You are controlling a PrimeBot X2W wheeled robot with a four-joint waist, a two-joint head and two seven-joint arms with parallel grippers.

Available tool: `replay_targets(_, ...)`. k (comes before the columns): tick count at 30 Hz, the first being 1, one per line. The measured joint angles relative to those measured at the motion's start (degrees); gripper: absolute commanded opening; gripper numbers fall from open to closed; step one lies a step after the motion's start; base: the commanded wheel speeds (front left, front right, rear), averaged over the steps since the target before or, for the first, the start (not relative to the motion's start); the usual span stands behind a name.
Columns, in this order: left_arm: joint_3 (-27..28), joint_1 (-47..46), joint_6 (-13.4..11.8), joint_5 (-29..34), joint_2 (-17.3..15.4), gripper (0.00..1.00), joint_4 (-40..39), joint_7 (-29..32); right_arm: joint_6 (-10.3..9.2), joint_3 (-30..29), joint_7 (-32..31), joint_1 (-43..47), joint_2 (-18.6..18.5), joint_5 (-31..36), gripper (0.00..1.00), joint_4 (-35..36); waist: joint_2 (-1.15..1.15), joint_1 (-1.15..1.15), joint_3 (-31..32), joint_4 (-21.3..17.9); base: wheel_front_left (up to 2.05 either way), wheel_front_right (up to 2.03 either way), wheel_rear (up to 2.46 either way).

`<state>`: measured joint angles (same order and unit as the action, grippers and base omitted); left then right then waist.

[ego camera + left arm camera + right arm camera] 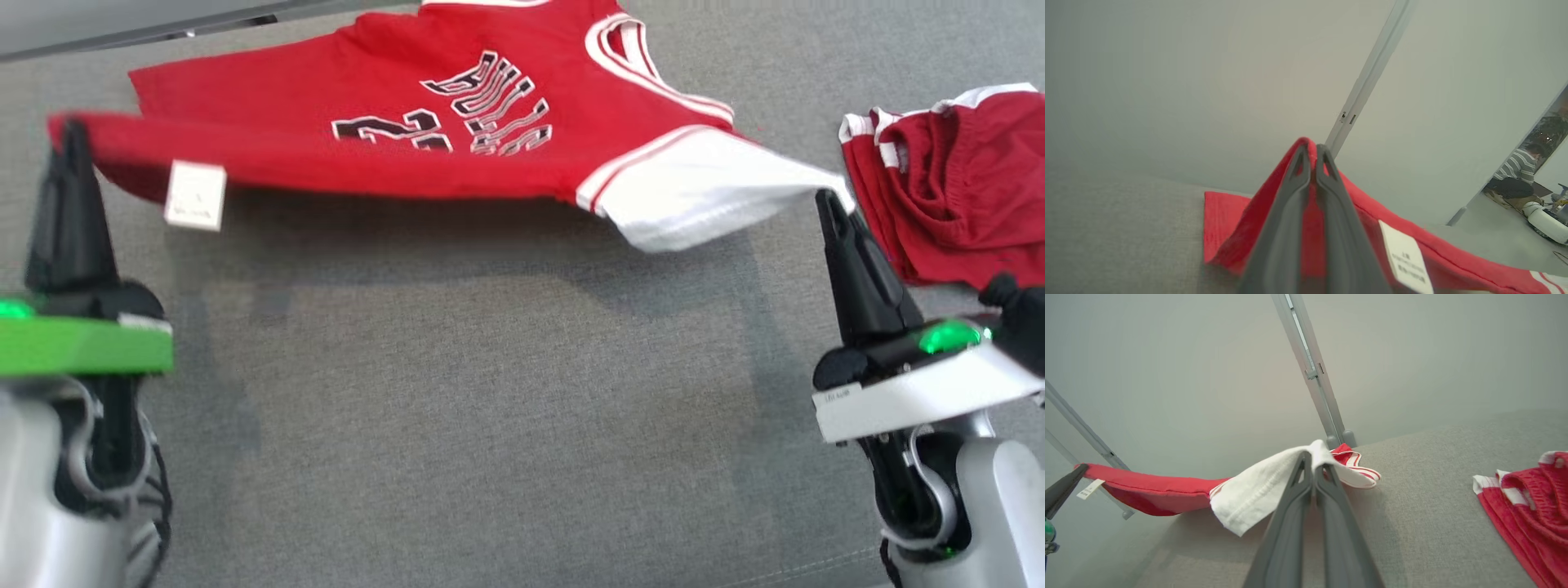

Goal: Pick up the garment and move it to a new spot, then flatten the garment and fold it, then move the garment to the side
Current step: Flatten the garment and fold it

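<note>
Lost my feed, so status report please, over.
Left pincer shut on jersey; right pincer shut on its white sleeve. Jersey stretched between them, near edge lifted. Red shorts lie right, apart.

- The left claw (72, 139): two long dark tapering fingers above a bright green band (82, 347).
- The right claw (826, 204): matching dark fingers, white band (906, 396), glowing green light (947, 336).
- Silver-grey forearms (37, 506), dark cables (153, 502) looped at the wrists.

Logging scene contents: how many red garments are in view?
2. A red jersey stretched between the left end effector and right end effector; a crumpled red garment on the grey surface to its right. Others may lie off-frame.
</note>
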<state>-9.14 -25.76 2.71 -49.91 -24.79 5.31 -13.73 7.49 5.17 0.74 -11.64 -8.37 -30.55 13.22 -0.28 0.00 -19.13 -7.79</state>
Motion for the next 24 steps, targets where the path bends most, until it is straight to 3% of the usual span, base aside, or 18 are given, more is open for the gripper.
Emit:
replay_targets(9,1.0,22.6,-3.4,0.1,7.2,0.00,-4.3,-1.1,0.00,-2.6,1.7,13.2,4.0,-0.4,0.00,-2.7,0.00,0.00,6.0,1.4,0.00,0.00,0.00)
replay_targets(19,3.6,36.6,-2.4,4.0,15.1,0.00,-4.0,-1.2,0.00,-4.7,2.7,23.7,5.3,-0.9,0.00,-6.9,0.00,0.00,13.7,2.8,0.00,0.00,0.00)
replay_targets(24,4.7,39.7,-2.2,4.3,16.7,0.00,-4.0,-1.2,0.00,-4.7,2.9,25.5,5.4,-1.2,0.00,-8.2,0.00,0.00,15.8,3.1,0.00,0.00,0.00)
